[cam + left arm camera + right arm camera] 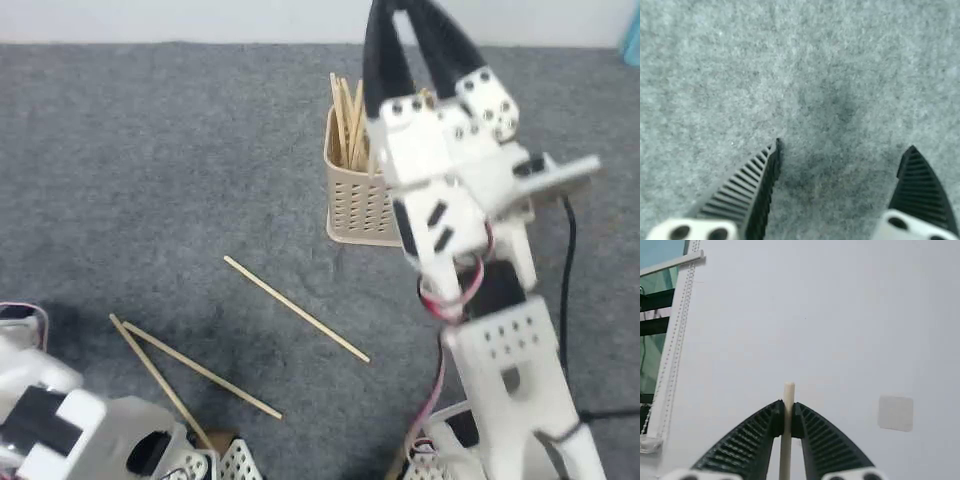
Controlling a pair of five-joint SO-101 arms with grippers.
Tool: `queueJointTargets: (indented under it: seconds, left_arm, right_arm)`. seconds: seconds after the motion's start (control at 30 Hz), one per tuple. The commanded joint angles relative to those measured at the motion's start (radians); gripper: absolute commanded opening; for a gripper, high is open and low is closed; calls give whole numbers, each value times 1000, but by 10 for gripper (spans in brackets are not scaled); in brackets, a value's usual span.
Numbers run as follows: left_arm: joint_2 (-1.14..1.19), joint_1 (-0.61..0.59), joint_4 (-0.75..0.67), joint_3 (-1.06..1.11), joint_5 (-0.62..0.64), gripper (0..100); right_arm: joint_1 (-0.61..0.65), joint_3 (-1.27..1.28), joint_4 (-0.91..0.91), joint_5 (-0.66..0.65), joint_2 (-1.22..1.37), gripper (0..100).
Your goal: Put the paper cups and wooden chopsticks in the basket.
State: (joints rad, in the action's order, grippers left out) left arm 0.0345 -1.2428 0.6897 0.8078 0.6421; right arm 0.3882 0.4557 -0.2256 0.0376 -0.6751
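Note:
A beige slotted basket [355, 205] stands at the back of the grey mat with several wooden chopsticks [348, 120] upright in it. My right gripper [786, 416] is raised above the basket, facing the wall, and is shut on one chopstick [788, 390] that pokes out past its tips. Three more lie loose on the mat: a single chopstick [297, 309] in the middle and a crossed pair [200, 370] near the front left. Low over bare mat, my left gripper [845, 145] is open with nothing between its fingers.
The right arm's white body [470, 200] stands just right of the basket, with cables [568, 270] trailing beside it. The left arm's base [60, 425] sits at the front left corner. The grey mat [150, 150] is bare at the back left.

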Motion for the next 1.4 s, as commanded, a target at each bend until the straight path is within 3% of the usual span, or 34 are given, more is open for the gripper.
queueJointTargets:
  seconds: [0.0,0.2,0.57,0.73,0.83,1.03,1.37]
  left_arm:
    - [9,-6,-2,24,3,364]
    - [9,-6,-3,24,3,364]
    - [12,-6,-3,21,-17,364]
    - [12,-6,-3,21,-17,364]
    - [11,-6,-3,21,-17,364]
    - [9,-12,-3,22,-17,364]
    - [9,-11,-3,22,-17,364]
  right_arm:
    - [-61,-91,-79,-11,110,6]
    - [-97,6,-157,23,185,7]
    - [-90,588,-452,48,18,7]
    - [-93,735,-469,60,-19,7]
    - [-97,761,-466,138,-24,21]
    - [-93,643,-282,146,-42,195]
    - [-59,295,292,198,-367,158]
